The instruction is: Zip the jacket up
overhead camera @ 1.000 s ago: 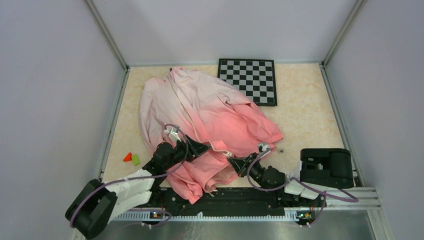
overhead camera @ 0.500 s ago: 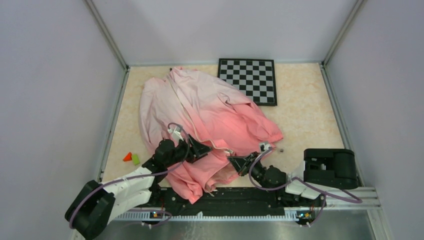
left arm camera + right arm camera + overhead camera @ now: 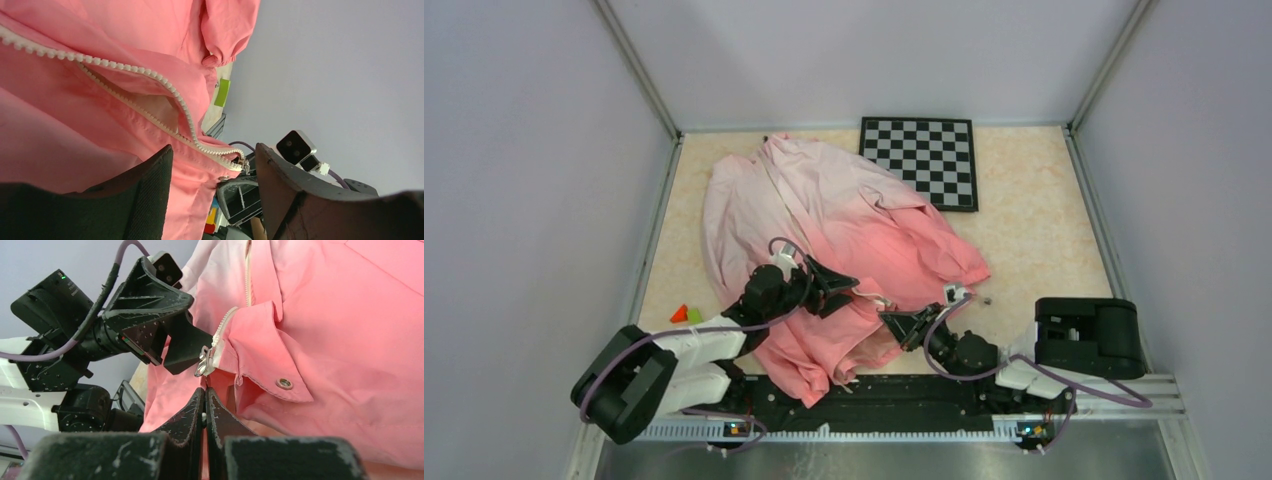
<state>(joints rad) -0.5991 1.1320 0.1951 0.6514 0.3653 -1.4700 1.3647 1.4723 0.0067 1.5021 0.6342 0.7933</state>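
Jacket (image 3: 854, 230), crumpled, pale to coral pink

No legible txt anywhere, green tag (image 3: 222, 92) w/o readable print

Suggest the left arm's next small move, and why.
Probably ease the open left pincer forward and close it on the metal zipper pull of the pink fabric jacket. The pull sits just ahead of it, the white zipper teeth beyond are apart, and the shut right pincer pins the jacket below.
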